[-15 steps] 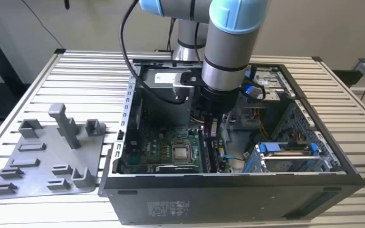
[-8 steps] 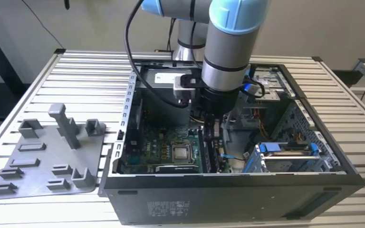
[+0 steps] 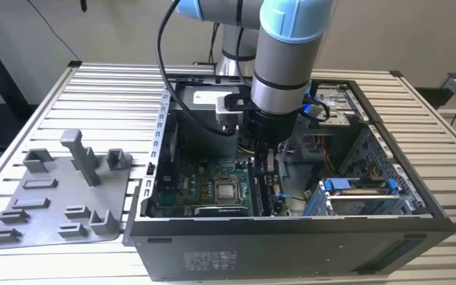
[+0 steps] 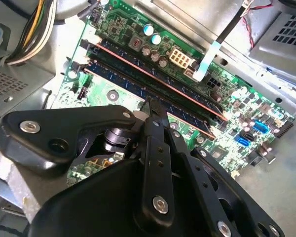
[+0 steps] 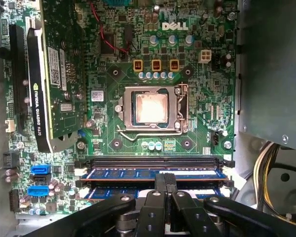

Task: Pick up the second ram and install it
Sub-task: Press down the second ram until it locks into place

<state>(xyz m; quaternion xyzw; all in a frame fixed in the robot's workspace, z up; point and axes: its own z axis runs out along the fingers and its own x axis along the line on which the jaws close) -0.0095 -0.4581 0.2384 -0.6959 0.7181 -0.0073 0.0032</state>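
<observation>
My gripper (image 3: 261, 155) reaches down into the open computer case (image 3: 291, 237), over the memory slots next to the processor. In both wrist views its black fingers stand shut together, tips down on the top edge of the second ram (image 4: 113, 79) (image 5: 118, 174). That long dark stick stands upright in its slot on the green motherboard (image 5: 207, 103). Another stick (image 4: 138, 61) stands in a parallel slot close beside it. The gripper (image 4: 150, 104) (image 5: 165, 177) meets the stick near its middle and hides that part.
The silver processor (image 5: 150, 108) (image 3: 228, 191) lies beyond the slots, and a graphics card (image 5: 49, 74) stands upright past it. Yellow cables (image 5: 266, 168) and a flat cable (image 4: 207, 61) hang nearby. A grey fixture plate with an upright post (image 3: 81, 157) lies at the exterior view's left.
</observation>
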